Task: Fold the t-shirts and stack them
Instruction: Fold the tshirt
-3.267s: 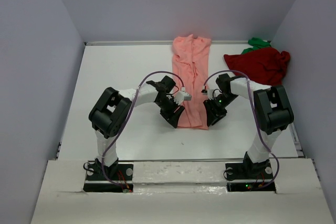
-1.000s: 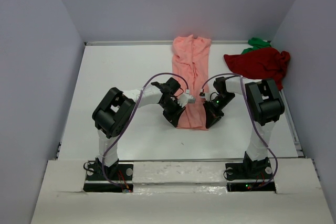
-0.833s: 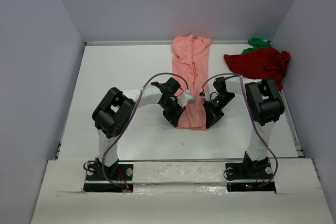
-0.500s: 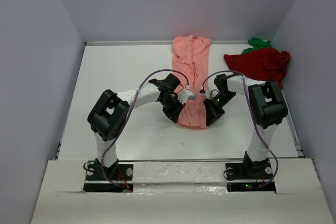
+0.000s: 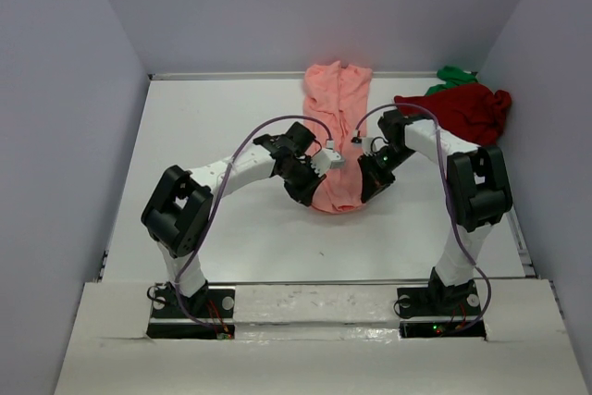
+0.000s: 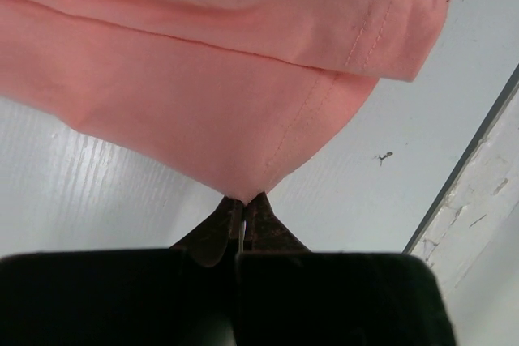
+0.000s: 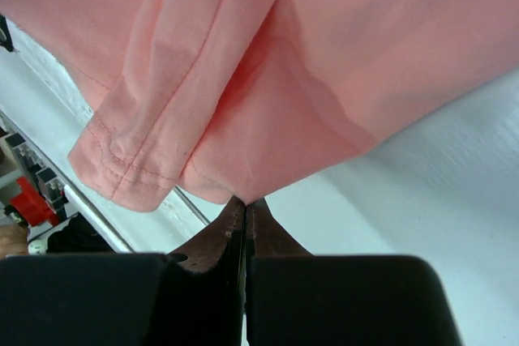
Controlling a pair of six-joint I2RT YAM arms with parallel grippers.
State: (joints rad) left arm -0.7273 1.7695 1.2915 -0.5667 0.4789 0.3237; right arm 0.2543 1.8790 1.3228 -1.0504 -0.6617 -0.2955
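A salmon-pink t-shirt point(image 5: 338, 127) lies as a long narrow strip down the middle of the table. Its near end is lifted and sags between my two grippers. My left gripper point(image 5: 311, 195) is shut on the left near corner point(image 6: 243, 194), and my right gripper point(image 5: 366, 193) is shut on the right near corner point(image 7: 246, 197). A dark red t-shirt point(image 5: 458, 113) lies crumpled at the back right. A bright green t-shirt point(image 5: 453, 75) peeks out behind it.
Grey walls close in the white table point(image 5: 213, 127) on the left, back and right. A raised white ledge point(image 5: 314, 298) runs along the near edge by the arm bases.
Both grippers have risen and moved toward the back with the pink shirt's near corners. The near hem has left the table and the strip has shortened.
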